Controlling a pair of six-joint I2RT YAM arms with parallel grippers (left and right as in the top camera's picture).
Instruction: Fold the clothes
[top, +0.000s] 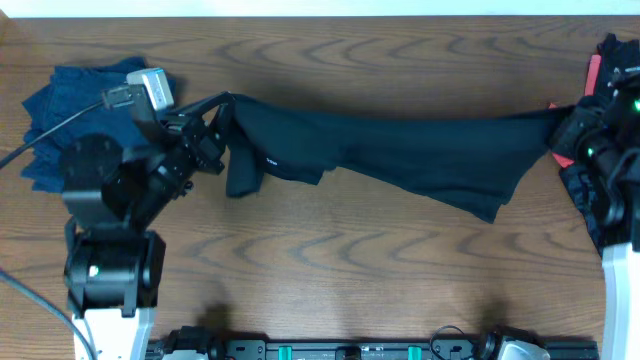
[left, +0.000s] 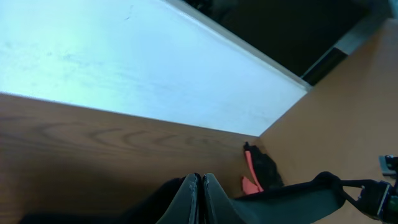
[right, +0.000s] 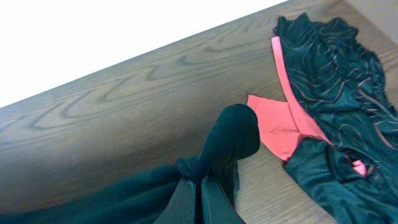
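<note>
Between the jaws a thin black fabric garment (top: 400, 150) stretched, left gripper (top: 226, 112) and right gripper (top: 562, 128) each clenched on one end; coral-red cloth (right: 283, 127) lay beside the right jaws.

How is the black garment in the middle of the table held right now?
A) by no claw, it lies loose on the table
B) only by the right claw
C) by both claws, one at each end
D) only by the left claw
C: the left claw and the right claw are each shut on one end of the black garment, which spans between them.
</note>
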